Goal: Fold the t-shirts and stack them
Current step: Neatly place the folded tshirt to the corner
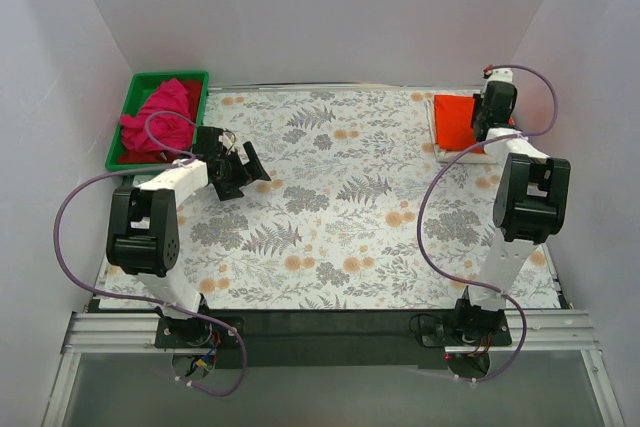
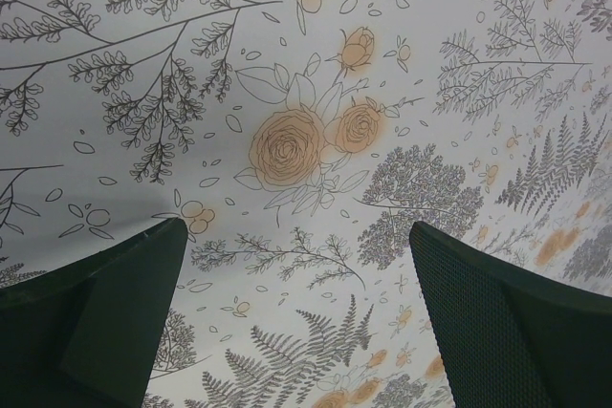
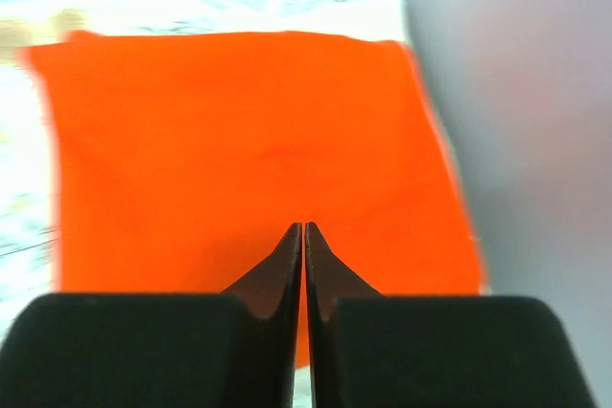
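Note:
The orange-red t-shirt (image 1: 455, 119) lies folded flat at the back right, on top of the folded cream-white t-shirt (image 1: 462, 154), whose edge shows around it. My right gripper (image 1: 482, 130) is shut and empty, just above the orange-red t-shirt (image 3: 249, 140); in the right wrist view the fingertips (image 3: 304, 228) meet over the fabric. The magenta-pink t-shirt (image 1: 160, 115) lies crumpled in the green tray (image 1: 170, 77) at the back left. My left gripper (image 1: 255, 169) is open and empty over the cloth, right of the tray; its jaws stand wide apart in the left wrist view (image 2: 298, 236).
The grey floral-print cloth (image 1: 340, 197) covers the table and fills the left wrist view (image 2: 287, 140). White walls enclose the left, back and right sides. A cream edge (image 3: 382, 16) shows beyond the orange-red t-shirt, close to the right wall.

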Robot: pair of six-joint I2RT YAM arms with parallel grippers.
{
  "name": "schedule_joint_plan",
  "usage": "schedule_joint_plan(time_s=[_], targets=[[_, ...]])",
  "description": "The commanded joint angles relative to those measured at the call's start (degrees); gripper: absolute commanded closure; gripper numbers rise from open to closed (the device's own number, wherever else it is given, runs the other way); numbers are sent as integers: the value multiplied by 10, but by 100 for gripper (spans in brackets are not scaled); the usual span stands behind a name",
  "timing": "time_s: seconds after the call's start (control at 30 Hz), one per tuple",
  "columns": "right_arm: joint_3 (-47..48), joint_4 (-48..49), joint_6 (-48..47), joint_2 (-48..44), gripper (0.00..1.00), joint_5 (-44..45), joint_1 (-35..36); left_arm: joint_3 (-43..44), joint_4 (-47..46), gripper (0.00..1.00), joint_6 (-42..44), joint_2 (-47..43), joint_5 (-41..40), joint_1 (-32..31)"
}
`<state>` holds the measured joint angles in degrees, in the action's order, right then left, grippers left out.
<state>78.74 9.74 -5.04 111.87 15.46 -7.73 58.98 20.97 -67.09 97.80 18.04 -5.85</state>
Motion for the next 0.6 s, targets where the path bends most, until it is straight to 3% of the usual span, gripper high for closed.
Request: schedule_joint_plan(time_s=[0.0, 0.33, 0.53, 0.57], targets=[[-27, 16, 43, -19, 92, -54, 25, 15, -1, 4, 6, -34, 6, -3], [-72, -55, 97, -10, 92, -132, 54, 15, 0, 5, 4, -52, 3, -3], [-34, -115, 102, -80, 87, -140, 60, 22, 1, 5, 6, -97, -18, -3], [-21, -126, 107, -109, 82, -144, 60, 25, 6, 5, 6, -109, -23, -3]])
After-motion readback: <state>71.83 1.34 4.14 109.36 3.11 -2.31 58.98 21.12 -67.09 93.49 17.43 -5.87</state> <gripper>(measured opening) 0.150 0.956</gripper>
